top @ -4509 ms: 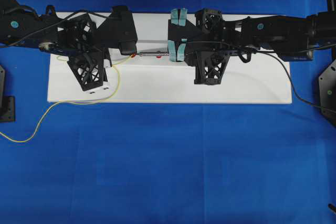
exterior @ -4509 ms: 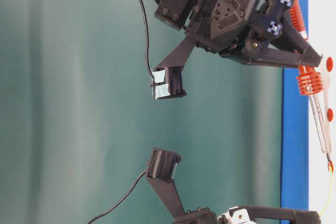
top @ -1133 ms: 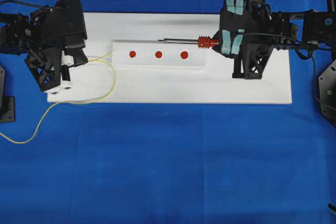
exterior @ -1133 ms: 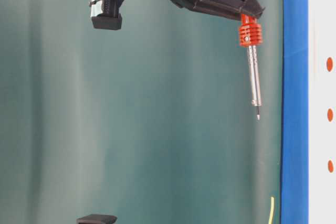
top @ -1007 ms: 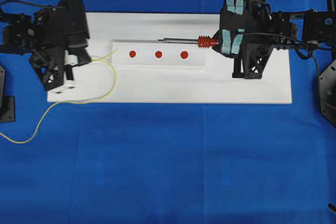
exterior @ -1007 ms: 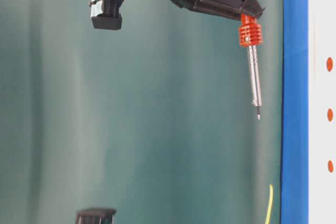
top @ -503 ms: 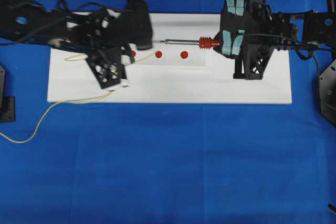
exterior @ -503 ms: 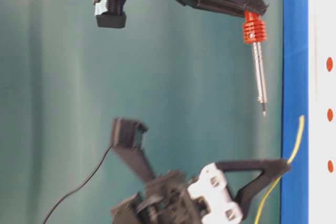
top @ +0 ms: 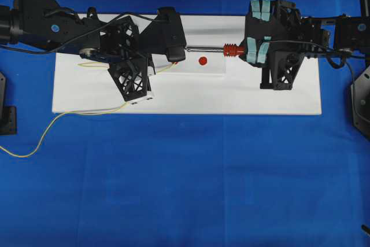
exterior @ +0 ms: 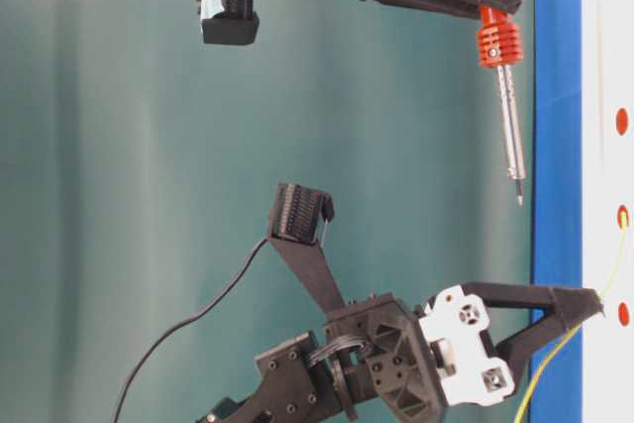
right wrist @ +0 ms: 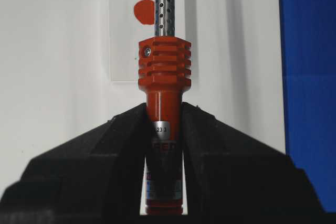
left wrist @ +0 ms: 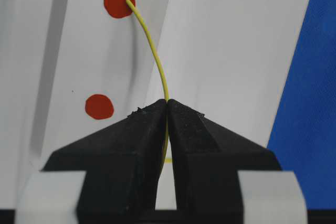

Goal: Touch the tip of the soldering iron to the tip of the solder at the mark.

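Left side first: my left arm is stretched out over the white board [top: 185, 99], reaching in from the left edge toward the middle, and my left gripper [left wrist: 167, 109] is pinched tight on the solder [left wrist: 152, 51]. From the wrist camera the yellow wire rises out of my closed jaws in a gentle curve, and its tip sits right on the upper red mark [left wrist: 118, 2]. A second red mark [left wrist: 99, 106] lies lower left, just beside my fingertips. Behind my hand, overhead, the wire trails back across the board, off its front-left edge and loops over the blue cloth [top: 185, 189] toward the left margin.

Table-level: my left gripper points in low at the board, wire tip up at the middle dot, and the iron's dark point hangs apart from it, a clear gap between the two tips.

Moving right: one red mark [top: 203, 61] shows uncovered on the raised strip between my two hands. The soldering iron [top: 217, 50] lies level above the strip, shaft pointing left, its tip close to my left wrist housing; overhead I can't tell how near. My right gripper [right wrist: 164, 116] is clamped around the red-orange handle just behind the ribbed collar, arm reaching in from the right edge, cord trailing off right.

Room: the board's near half lies bare along its front edge, with wide blue cloth below it
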Tool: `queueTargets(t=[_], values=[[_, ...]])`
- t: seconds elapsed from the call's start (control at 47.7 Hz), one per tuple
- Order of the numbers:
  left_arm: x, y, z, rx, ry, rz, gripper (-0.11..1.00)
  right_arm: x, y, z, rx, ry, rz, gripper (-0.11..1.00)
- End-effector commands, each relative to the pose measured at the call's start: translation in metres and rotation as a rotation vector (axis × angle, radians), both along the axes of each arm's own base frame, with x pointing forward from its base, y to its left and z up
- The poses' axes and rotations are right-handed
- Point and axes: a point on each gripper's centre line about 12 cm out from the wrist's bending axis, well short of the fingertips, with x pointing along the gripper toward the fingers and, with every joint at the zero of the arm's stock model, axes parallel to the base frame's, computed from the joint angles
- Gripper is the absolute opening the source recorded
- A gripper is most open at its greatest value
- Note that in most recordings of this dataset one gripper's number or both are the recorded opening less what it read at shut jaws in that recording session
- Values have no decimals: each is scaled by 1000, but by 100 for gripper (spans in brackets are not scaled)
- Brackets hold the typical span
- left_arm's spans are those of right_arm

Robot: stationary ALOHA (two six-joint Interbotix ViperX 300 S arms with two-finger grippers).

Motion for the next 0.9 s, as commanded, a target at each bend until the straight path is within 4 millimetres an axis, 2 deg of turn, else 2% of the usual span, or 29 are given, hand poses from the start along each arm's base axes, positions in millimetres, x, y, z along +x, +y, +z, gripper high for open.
queueTargets(t=[0.0, 0.231, 0.524, 0.881], values=[[2, 0, 11, 9, -30, -7, 1, 5, -2, 3, -3, -17, -1, 6], [3, 0, 11, 11, -30, -12, 1, 13, -3, -15, 11, 29, -2, 6], [3, 0, 11, 11, -30, -10, 1, 24, -2, -23, 15, 33, 8, 6], [2, 0, 11, 12, -28, -12, 1, 25, -2, -36, 21, 70, 10, 6]])
